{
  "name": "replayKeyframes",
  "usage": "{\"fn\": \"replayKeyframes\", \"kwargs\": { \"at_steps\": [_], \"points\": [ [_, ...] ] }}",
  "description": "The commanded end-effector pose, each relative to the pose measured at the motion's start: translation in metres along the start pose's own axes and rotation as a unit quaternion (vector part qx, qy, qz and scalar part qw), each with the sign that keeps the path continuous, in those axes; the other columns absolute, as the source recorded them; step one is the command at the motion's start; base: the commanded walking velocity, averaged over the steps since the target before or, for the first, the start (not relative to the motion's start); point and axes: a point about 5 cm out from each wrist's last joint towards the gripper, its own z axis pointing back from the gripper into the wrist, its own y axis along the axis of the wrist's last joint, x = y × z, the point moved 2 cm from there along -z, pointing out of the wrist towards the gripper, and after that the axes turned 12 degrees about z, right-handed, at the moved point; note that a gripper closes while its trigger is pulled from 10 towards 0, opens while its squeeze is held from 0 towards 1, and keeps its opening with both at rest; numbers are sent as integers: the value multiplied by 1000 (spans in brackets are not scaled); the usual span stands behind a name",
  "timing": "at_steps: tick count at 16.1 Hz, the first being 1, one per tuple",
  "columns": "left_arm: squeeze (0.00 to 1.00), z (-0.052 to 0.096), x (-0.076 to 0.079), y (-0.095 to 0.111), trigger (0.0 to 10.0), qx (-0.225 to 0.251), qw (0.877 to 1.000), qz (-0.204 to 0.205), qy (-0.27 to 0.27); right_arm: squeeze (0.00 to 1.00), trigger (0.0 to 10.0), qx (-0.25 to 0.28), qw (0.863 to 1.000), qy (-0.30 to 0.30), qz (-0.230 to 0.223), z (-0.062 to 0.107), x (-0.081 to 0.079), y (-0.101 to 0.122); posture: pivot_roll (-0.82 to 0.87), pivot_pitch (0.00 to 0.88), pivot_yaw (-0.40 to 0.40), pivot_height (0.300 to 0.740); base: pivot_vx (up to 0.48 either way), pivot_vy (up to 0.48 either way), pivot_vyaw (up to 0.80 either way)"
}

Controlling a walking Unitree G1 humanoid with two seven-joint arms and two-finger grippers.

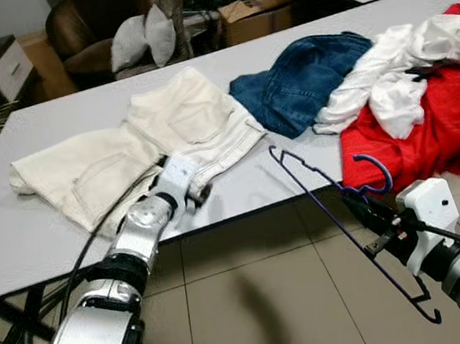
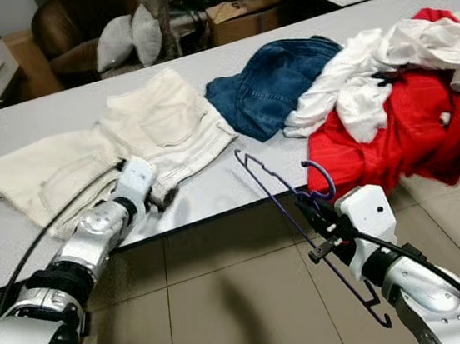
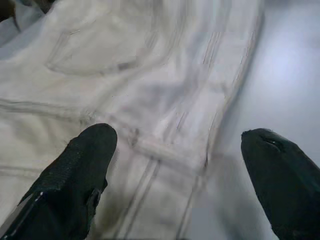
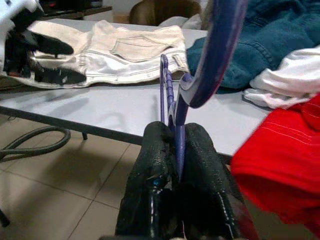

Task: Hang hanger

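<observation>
We saw the right end effector (image 4: 176,150) clamped on the purple hanger (image 1: 335,209) off the counter (image 1: 241,192) edge; the left end effector (image 3: 175,170), fingers apart, hovered over cream trousers (image 1: 150,140).

No readable text, label, brand, number or sign appears on anything here.

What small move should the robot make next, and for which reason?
Probably lower the left pincer and close it on the waistband edge of the cream trousers. Its fingers are open just above that edge, and the right pincer already grips the purple wire hanger beside the grey table.
</observation>
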Motion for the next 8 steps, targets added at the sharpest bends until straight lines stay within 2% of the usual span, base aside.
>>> {"fn": "replayKeyframes", "kwargs": {
  "at_steps": [1,2,4,5,8],
  "points": [
    [180,3,-6,0,10000,17,999,36,13,0,10000,3,1000,-2,-1,-2,-2,2,-170,0,159,740,0,0,0],
    [1000,7,-10,-2,10000,34,998,54,29,0,10000,-1,1000,-7,0,-4,-4,2,-169,0,149,740,0,0,0],
    [1000,10,-12,-13,10000,8,1000,-2,30,0,10000,0,1000,2,-3,-9,-8,3,-160,0,121,740,0,0,0],
    [1000,11,-14,-19,10000,-11,999,-17,34,0,10000,0,1000,8,-4,-12,-10,3,-154,0,99,740,0,0,0],
    [1000,11,-26,-25,10000,-38,995,-21,85,0,10000,4,1000,13,-4,-19,-8,7,-150,0,86,740,0,0,0]
  ]
}}
